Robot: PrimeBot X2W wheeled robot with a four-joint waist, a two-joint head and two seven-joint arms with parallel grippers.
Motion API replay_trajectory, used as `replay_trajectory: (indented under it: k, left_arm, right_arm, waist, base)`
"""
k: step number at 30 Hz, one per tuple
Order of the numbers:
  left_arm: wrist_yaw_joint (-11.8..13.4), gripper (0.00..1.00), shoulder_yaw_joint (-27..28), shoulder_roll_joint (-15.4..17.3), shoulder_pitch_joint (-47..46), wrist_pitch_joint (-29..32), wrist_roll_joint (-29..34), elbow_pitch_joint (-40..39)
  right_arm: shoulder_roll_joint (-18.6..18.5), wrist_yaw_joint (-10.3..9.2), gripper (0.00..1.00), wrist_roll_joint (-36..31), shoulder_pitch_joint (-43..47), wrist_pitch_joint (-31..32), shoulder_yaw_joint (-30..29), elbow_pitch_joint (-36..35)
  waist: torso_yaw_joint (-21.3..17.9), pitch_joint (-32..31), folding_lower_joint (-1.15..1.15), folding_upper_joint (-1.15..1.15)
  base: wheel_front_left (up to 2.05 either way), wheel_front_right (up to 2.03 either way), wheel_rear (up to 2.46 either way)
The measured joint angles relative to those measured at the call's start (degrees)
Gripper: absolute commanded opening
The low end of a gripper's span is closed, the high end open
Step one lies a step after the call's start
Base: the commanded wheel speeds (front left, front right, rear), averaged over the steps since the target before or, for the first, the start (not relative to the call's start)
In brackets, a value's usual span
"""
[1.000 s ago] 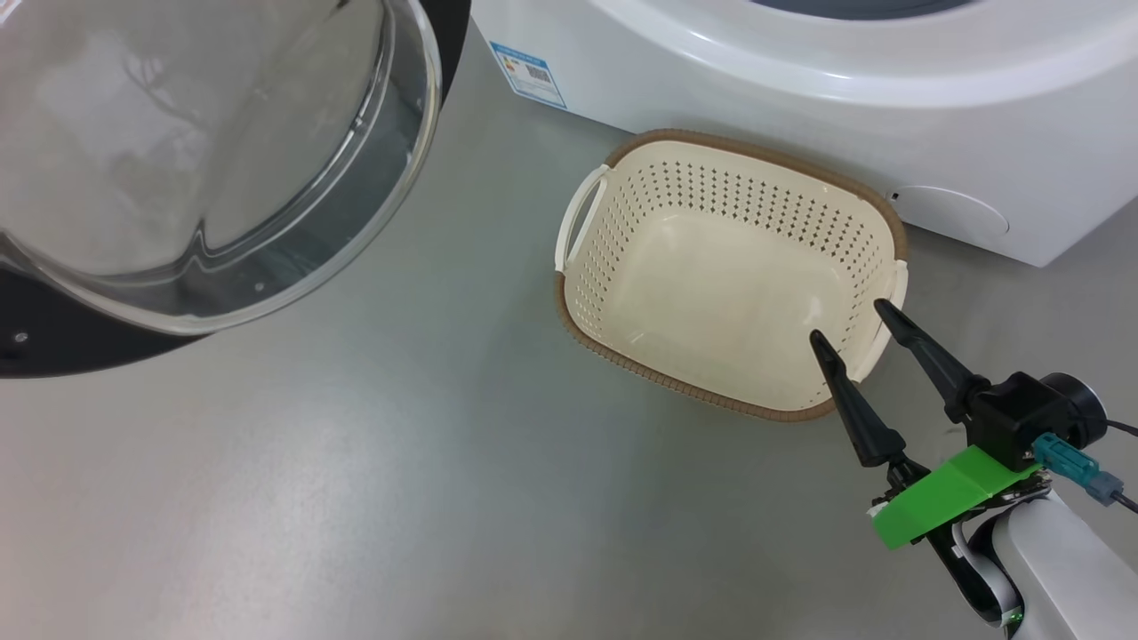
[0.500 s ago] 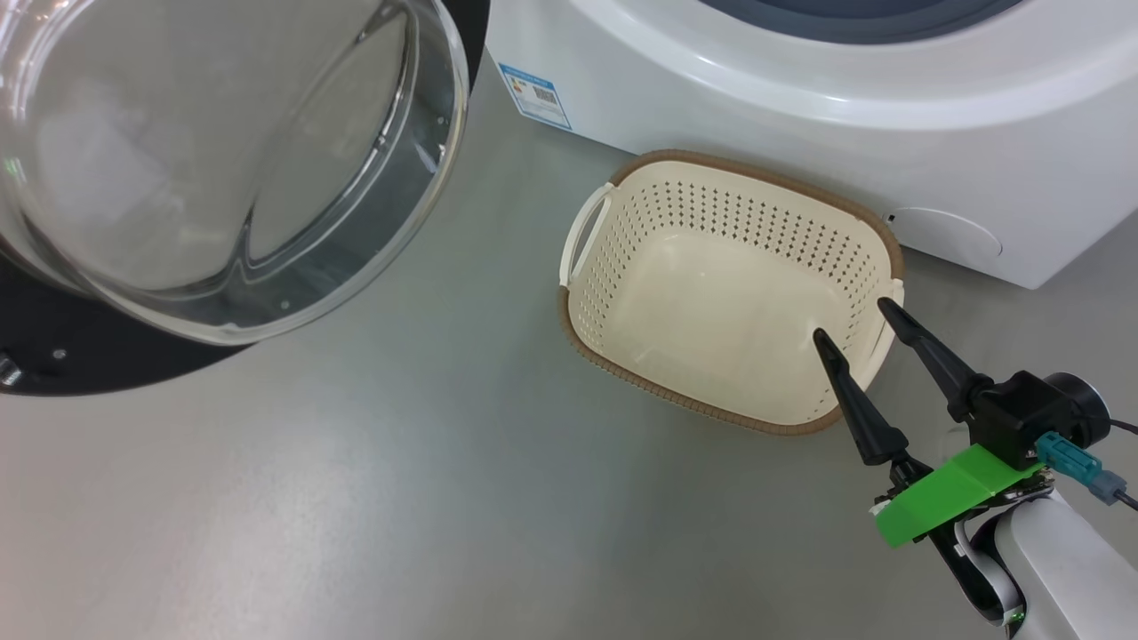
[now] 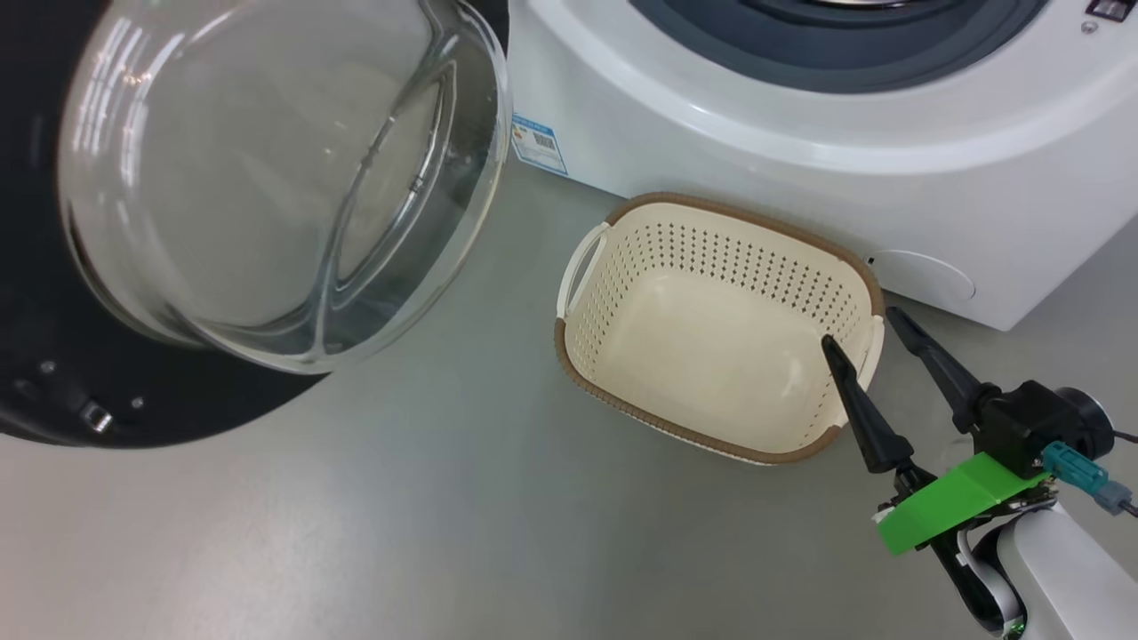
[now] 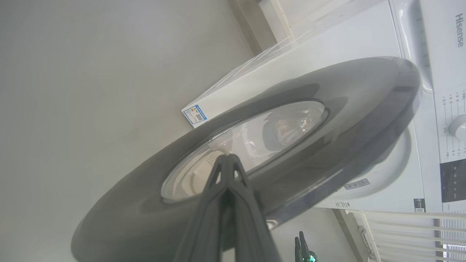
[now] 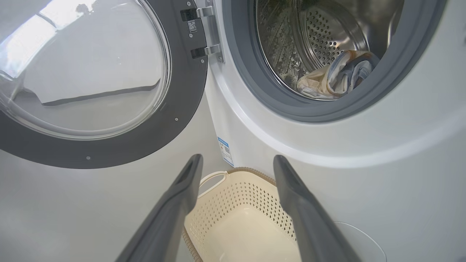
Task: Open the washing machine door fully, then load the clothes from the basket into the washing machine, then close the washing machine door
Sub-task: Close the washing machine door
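The washing machine door [image 3: 36, 382] stands swung open at the left, its glass bowl [image 3: 276, 178] bulging toward me. My left gripper [image 4: 227, 157] is shut, with its tips close against the door's outer black rim [image 4: 327, 120] beside the window. The clothes [image 5: 338, 76] lie inside the steel drum [image 5: 320, 40] of the washing machine [image 3: 711, 116]. The cream basket [image 3: 747, 215] sits on the floor before the washer with nothing in it. My right gripper [image 3: 860, 327] hovers open over the basket's right handle, nothing between its fingers [image 5: 182, 203].
Grey floor spreads in front of and left of the basket. The open door's hinge [image 5: 204, 51] sits at the left of the grey seal [image 5: 255, 91]. A blue label [image 3: 538, 142] marks the washer's lower corner. A round service flap [image 3: 920, 276] lies right of the basket.
The head view has tilted up, showing more of the washer's opening. The door's bowl now reaches nearer the washer's labelled corner. My right gripper stays open by the basket.
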Motion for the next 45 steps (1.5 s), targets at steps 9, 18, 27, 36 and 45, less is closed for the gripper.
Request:
replay_trajectory:
  k: [9, 18, 27, 36, 45]
  left_arm:
    - [0.0, 0.00, -1.0, -0.4, 4.3, 3.5, -0.5, -7.0]
    - [0.6, 0.00, -1.1, -0.6, 10.1, 5.0, -1.5, -14.9]
    - [0.5, 0.00, -1.6, -2.4, 14.4, 6.2, -2.7, -21.8]
    - [0.5, 0.00, -2.7, -4.6, 17.8, 7.1, -3.5, -30.1]
    - [0.6, 0.00, -3.7, -7.2, 19.4, 6.1, -3.6, -35.7]
  right_arm:
    - [1.2, 0.00, 1.00, 0.0, 2.9, 0.0, -1.7, 0.0]
    - [2.2, 0.00, 1.00, 0.0, 6.1, 0.0, -4.5, -0.6]
    - [3.1, 0.00, 1.00, 0.0, 7.4, 0.0, -6.6, -1.2]
    - [4.4, 0.00, 1.00, 0.0, 9.2, 0.0, -8.8, -1.6]
    - [5.4, 0.00, 1.00, 0.0, 9.6, 0.0, -10.5, -2.2]
  waist:
    - [-0.8, -3.7, 0.00, 0.00]
    - [-2.4, -6.7, 0.00, 0.00]
    - [-4.3, -8.3, 0.00, 0.00]
    - [-6.9, -9.8, 0.00, 0.00]
    - [-10.3, -10.7, 0.00, 0.00]
  base:
    - [0.00, 0.00, 0.00]
    - [0.00, 0.00, 0.00]
    - [0.00, 0.00, 0.00]
    - [0.00, 0.00, 0.00]
    - [0.00, 0.00, 0.00]
